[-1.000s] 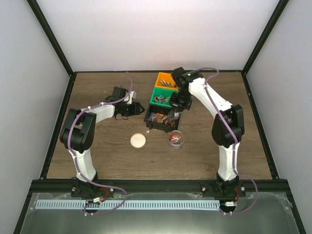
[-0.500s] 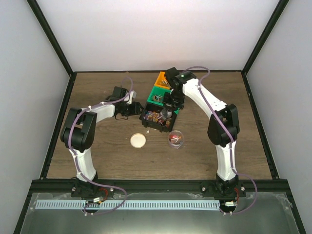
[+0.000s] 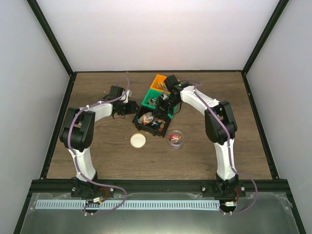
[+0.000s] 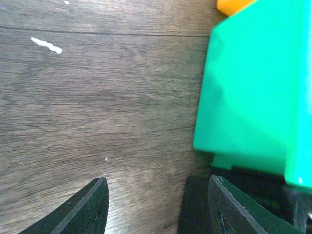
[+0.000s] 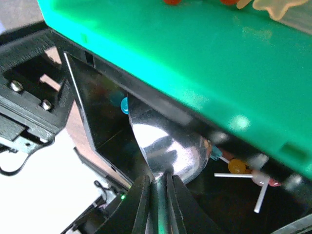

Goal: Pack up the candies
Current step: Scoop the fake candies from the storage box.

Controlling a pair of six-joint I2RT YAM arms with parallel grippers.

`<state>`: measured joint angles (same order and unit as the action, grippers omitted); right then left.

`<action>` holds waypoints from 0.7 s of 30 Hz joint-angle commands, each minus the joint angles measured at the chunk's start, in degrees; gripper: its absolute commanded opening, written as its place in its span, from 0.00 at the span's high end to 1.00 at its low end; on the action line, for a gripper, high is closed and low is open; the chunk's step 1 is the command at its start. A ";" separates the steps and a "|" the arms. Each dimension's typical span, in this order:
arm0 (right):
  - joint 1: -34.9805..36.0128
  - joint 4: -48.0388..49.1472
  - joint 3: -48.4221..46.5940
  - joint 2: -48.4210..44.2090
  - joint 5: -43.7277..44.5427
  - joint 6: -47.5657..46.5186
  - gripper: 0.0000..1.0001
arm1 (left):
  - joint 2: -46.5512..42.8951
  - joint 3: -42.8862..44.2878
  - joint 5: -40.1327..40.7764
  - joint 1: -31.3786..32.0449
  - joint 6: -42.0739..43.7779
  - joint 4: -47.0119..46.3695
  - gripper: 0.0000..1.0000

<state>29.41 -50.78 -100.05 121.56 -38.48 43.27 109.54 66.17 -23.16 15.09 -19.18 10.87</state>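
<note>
The candies [image 3: 150, 118] lie in mixed colours in the black bin [image 3: 162, 128]; a few on white sticks [image 5: 237, 167] show in the right wrist view. My right gripper [image 3: 165, 104] [image 5: 157, 187] is shut on the handle of the silver scoop [image 5: 170, 146], whose bowl sits low inside the black bin under the green bin [image 5: 219, 63]. A clear round cup [image 3: 175, 138] holds some candies. My left gripper [image 3: 130, 108] [image 4: 161, 204] stands open just left of the bins, nothing between its fingers [image 4: 92, 207], the green bin's wall [image 4: 253, 87] right beside it.
An orange bin [image 3: 157, 81] and the green bin [image 3: 148, 98] hold more small sweets behind the black one. A round beige lid [image 3: 138, 140] lies on the wooden table [image 3: 97, 156] in front. Dark frame rails edge the table.
My right arm has swung left with the scoop, and the three bins have shifted left and turned, ending against my left gripper. The left arm has barely moved.
</note>
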 commanded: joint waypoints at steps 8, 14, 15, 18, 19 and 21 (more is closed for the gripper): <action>0.63 17.59 18.38 2.12 -15.45 6.32 0.99 | 0.67 1.78 -4.53 2.92 0.90 1.17 0.42; -0.88 22.57 21.39 0.45 -19.88 8.30 0.99 | 0.82 2.15 -3.87 2.82 0.98 1.42 0.42; -1.00 23.25 21.59 0.14 -20.43 8.64 0.99 | 0.80 2.28 -3.71 2.81 1.06 1.57 0.42; -1.51 24.61 22.52 -0.79 -20.94 9.65 0.99 | 0.77 2.36 -3.47 2.75 1.07 1.61 0.42; -1.73 24.64 22.65 -0.98 -21.05 9.67 0.99 | 0.79 2.35 -3.40 2.75 1.07 1.61 0.42; -2.23 24.80 23.35 -1.49 -21.27 9.65 0.99 | 0.76 2.51 -3.26 2.66 0.99 1.77 0.42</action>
<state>26.83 -27.33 -79.92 117.84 -59.81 51.92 109.56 67.51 -22.35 15.20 -19.03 11.25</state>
